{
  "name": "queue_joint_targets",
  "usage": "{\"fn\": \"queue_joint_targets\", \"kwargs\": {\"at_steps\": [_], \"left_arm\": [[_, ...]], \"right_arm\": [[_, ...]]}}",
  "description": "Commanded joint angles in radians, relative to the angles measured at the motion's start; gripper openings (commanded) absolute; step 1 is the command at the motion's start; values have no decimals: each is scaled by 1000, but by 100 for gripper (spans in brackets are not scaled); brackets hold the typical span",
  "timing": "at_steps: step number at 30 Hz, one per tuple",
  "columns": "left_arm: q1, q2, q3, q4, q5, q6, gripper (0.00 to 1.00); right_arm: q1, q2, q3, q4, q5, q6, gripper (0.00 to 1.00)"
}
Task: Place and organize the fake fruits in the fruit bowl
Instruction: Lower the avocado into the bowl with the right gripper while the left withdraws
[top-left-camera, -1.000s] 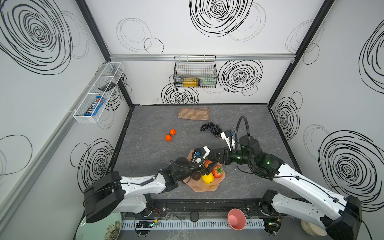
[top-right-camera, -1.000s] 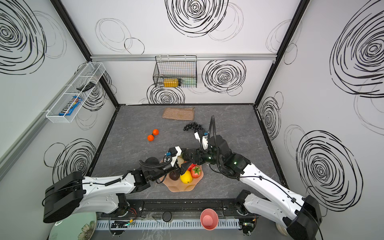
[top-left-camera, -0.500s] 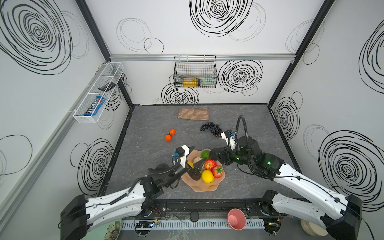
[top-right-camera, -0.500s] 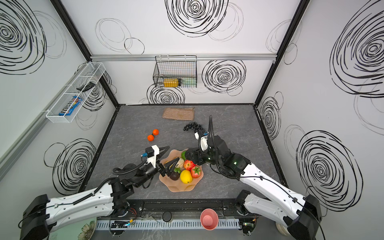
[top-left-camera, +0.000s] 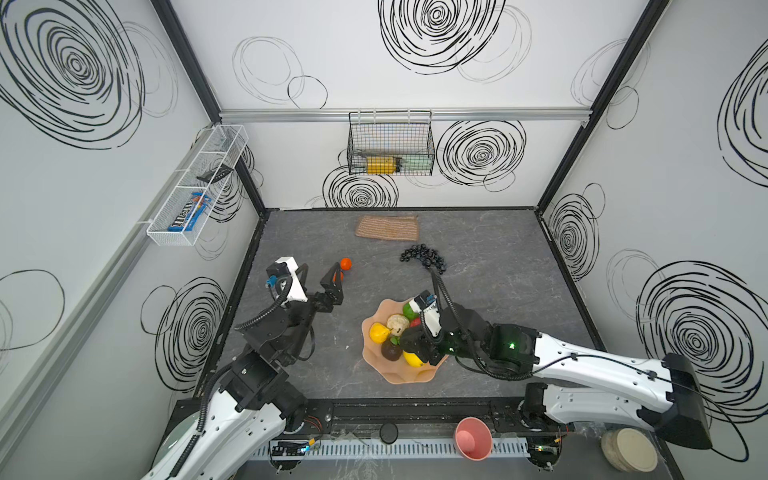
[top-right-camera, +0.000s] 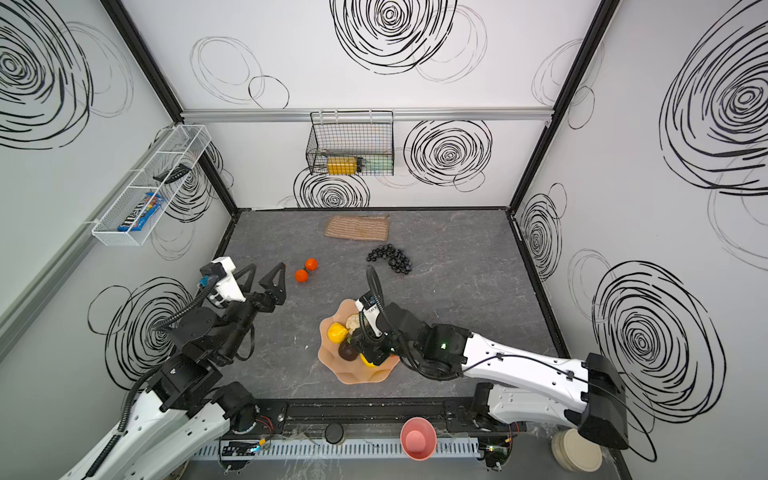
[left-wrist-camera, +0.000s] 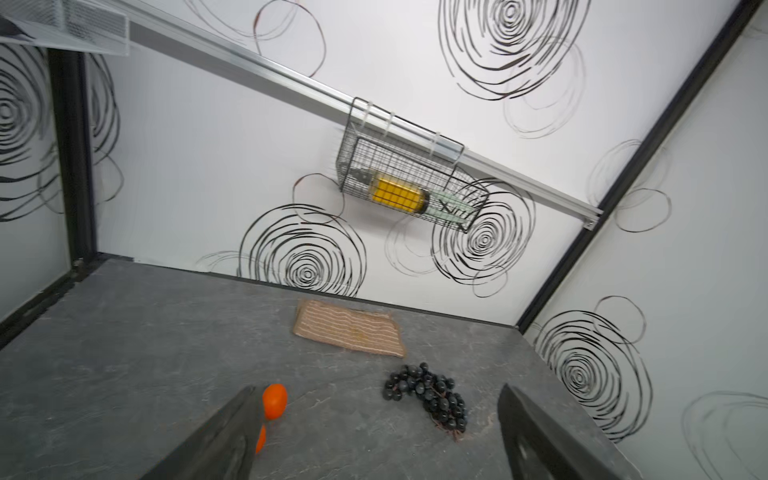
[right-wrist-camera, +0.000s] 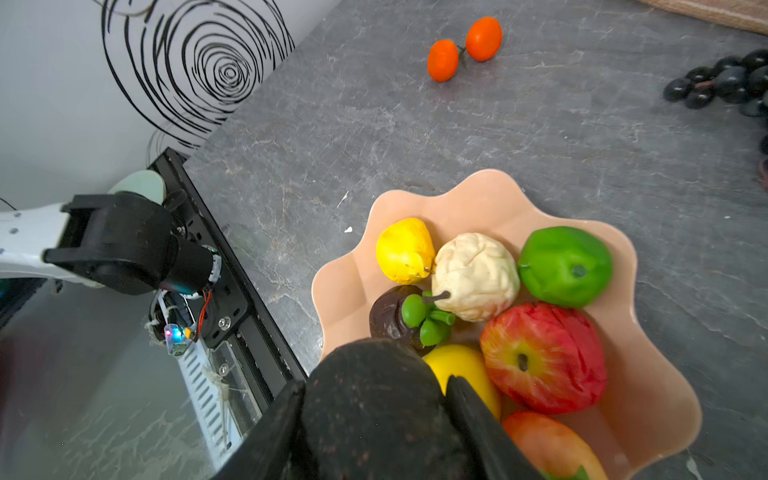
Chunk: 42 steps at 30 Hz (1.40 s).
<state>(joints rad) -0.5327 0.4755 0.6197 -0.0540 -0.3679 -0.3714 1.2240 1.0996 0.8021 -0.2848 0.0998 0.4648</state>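
A dark avocado (right-wrist-camera: 374, 407) is gripped by the right claw (top-left-camera: 419, 347) over the near side of the fruit bowl (right-wrist-camera: 652, 386), likely for release there; farther back, the left claw (top-right-camera: 267, 269) is held wide and empty beside the two oranges (top-right-camera: 301, 275), high above the table. The grape bunch (top-right-camera: 390, 258) is seen beyond.

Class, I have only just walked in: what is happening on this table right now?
The fruit bowl is being filled. The right gripper holds a dark avocado over it, above a lemon, pear, lime and apple lying inside. The left gripper hangs open and empty near the two oranges on the table. The grape bunch also lies outside the bowl.
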Motion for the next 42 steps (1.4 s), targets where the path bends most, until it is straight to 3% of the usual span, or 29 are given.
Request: {"fn": "queue_joint_targets", "kwargs": {"at_steps": [1, 7, 25, 42], "left_arm": [[67, -6, 28, -67, 82, -11, 92], [117, -6, 5, -67, 138, -15, 92], [143, -3, -12, -50, 177, -21, 92], [168, 6, -14, -41, 203, -26, 92]], "right_arm": [[57, 34, 7, -21, 92, -10, 54], [136, 101, 3, -32, 151, -5, 54], [203, 303, 54, -100, 227, 20, 56], [216, 326, 42, -84, 302, 18, 65]]}}
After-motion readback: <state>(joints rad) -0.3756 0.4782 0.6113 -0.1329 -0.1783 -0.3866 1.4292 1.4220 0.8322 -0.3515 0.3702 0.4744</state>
